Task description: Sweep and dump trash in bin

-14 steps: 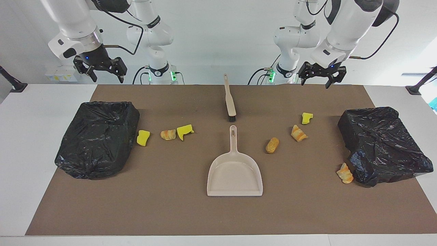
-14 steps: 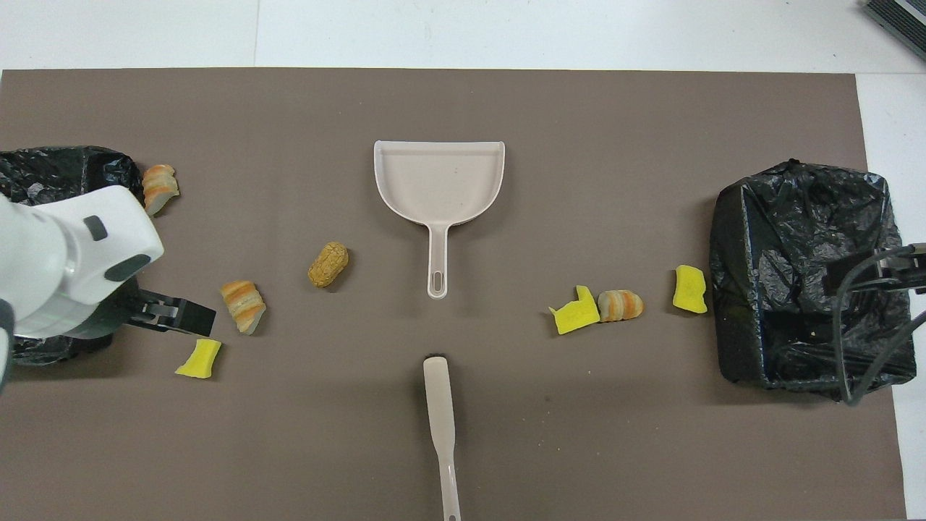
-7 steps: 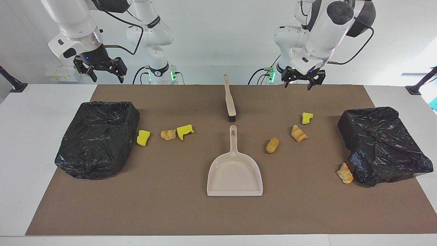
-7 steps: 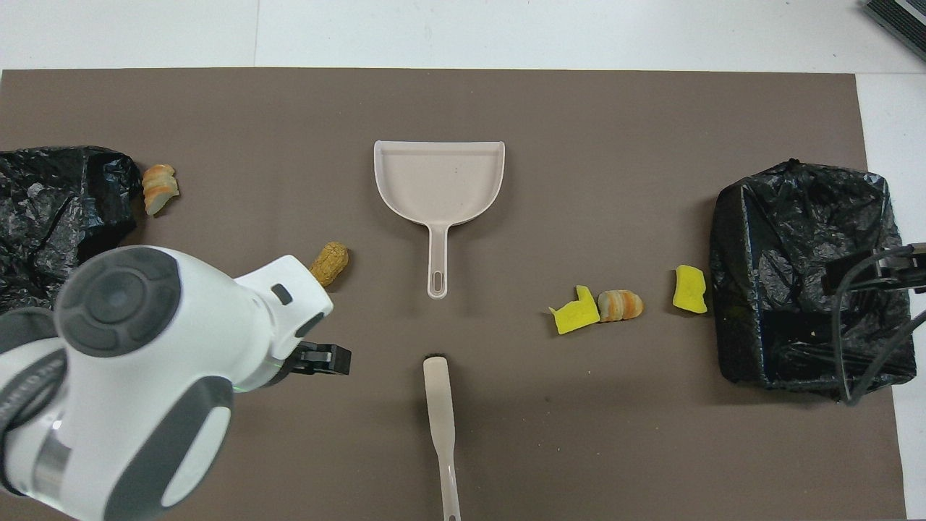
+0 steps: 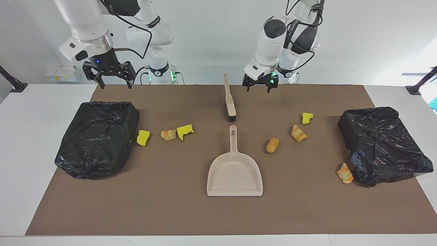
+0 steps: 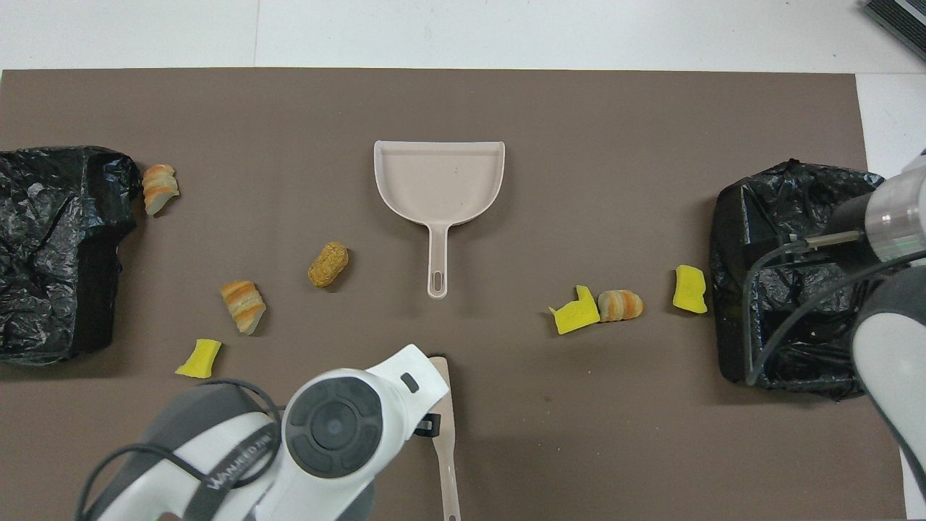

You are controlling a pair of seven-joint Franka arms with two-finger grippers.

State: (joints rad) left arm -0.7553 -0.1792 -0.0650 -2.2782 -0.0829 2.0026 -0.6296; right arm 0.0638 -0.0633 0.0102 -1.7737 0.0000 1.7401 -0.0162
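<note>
The left gripper has swung in from the left arm's end of the table and now hangs beside the brush, over the mat at about one o'clock from the dustpan in the facing view; its fingers are spread and hold nothing. The right gripper has drifted a little toward the middle and sits in the air above the mat's edge, near the right-hand bin, also spread wide and empty.

Nothing on the mat has moved. The trash lies in two groups: a yellow sponge chunk, a pastry and a second sponge piece at nine o'clock from the dustpan handle; a peanut in its shell, a striped croissant and a small sponge at three o'clock. The last croissant touches the left-hand bin.

The overhead view shows lettering on the left arm's link, apparently "WANKED" something, cut off. It hides the left gripper under the arm's own body, while only the facing view shows both pairs of fingers.
</note>
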